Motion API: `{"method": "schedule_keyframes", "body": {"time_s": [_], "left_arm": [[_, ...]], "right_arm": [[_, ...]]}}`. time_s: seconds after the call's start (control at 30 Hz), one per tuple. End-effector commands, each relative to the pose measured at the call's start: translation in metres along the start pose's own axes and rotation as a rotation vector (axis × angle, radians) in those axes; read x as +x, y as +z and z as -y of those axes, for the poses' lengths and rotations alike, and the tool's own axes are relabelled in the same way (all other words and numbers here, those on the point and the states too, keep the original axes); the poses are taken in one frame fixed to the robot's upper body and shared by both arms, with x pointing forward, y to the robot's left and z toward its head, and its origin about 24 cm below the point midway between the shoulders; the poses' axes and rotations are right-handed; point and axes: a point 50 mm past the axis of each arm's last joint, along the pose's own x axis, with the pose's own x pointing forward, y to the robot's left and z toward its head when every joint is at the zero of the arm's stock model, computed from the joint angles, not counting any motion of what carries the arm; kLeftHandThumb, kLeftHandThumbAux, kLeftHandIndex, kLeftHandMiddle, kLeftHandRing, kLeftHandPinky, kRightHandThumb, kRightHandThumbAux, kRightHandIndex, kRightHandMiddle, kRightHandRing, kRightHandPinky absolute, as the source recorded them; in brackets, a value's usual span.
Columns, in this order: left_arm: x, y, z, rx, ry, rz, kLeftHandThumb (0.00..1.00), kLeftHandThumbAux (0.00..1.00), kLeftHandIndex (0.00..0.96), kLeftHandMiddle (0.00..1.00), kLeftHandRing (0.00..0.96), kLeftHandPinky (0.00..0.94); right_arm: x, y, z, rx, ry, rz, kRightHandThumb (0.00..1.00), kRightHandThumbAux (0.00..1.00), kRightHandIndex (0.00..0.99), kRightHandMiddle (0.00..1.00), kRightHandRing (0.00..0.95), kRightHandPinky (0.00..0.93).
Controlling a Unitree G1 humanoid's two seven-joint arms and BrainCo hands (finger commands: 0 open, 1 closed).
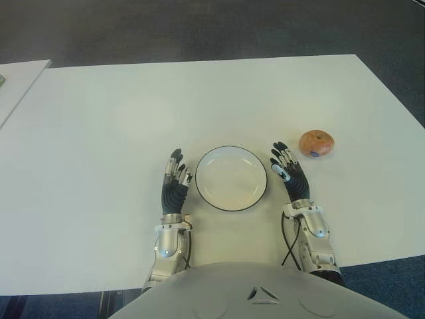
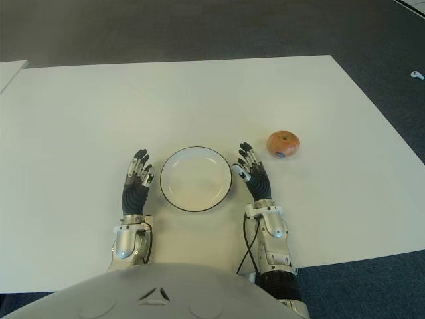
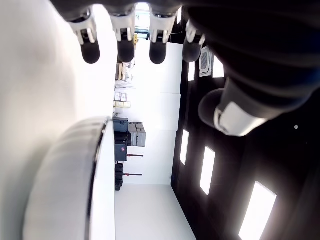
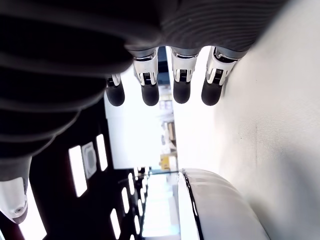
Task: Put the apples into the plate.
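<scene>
A white plate with a dark rim (image 1: 232, 197) sits on the white table (image 1: 199, 100) near its front edge, with nothing in it. One reddish apple (image 1: 316, 143) lies to the right of the plate, a little farther back. My left hand (image 1: 176, 174) shows just left of the plate with its fingers straight and nothing in them. On the plate's right side is my right hand (image 1: 283, 163), fingers also extended and empty, a short way from the apple. The wrist views show each hand's fingertips (image 3: 125, 50) (image 4: 150, 92) spread, with the plate's edge (image 4: 200, 210) beside them.
A second white table's corner (image 1: 16, 80) shows at the far left. Dark floor (image 1: 199, 26) lies beyond the table's far edge and to its right.
</scene>
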Motion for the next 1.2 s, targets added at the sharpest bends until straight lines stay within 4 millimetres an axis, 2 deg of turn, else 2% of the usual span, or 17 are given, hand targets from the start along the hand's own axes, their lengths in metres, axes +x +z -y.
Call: {"method": "schedule_keyframes", "body": {"time_s": [0.03,0.27,0.63,0.8,0.93,1.1,1.2], "left_arm": [[-0.017,-0.015,0.025,-0.118,0.054,-0.111,0.120,0.583,0.031,0.035,0.011,0.020],[-0.018,-0.015,0.025,-0.117,0.057,-0.118,0.123,0.582,0.029,0.028,0.007,0.015],[-0.017,-0.017,0.026,-0.109,0.036,-0.128,0.113,0.601,0.022,0.017,0.003,0.008],[-0.016,-0.017,0.026,-0.115,0.050,-0.120,0.109,0.605,0.024,0.020,0.005,0.018],[-0.016,-0.017,0.026,-0.124,0.052,-0.114,0.111,0.604,0.026,0.026,0.007,0.019],[-0.016,-0.017,0.026,-0.134,0.052,-0.115,0.112,0.597,0.030,0.031,0.009,0.018],[-0.016,-0.017,0.027,-0.141,0.055,-0.122,0.114,0.583,0.036,0.038,0.013,0.024]], "right_arm": [[-0.007,-0.015,0.000,0.003,-0.006,-0.089,0.057,0.531,0.000,0.000,0.000,0.000],[-0.006,-0.011,0.000,-0.003,-0.001,-0.060,0.048,0.526,0.000,0.000,0.000,0.000],[-0.001,0.010,-0.001,-0.011,0.002,0.044,0.041,0.570,0.000,0.000,0.000,0.000],[0.006,0.023,0.001,-0.079,-0.019,0.119,0.057,0.596,0.000,0.000,0.000,0.000],[0.014,0.042,0.010,-0.267,-0.026,0.218,0.081,0.604,0.000,0.000,0.000,0.000],[0.019,0.085,0.018,-0.757,-0.003,0.414,0.151,0.584,0.000,0.000,0.000,0.000],[0.019,0.090,0.018,-0.962,-0.005,0.465,0.213,0.543,0.000,0.000,0.000,0.000]]}}
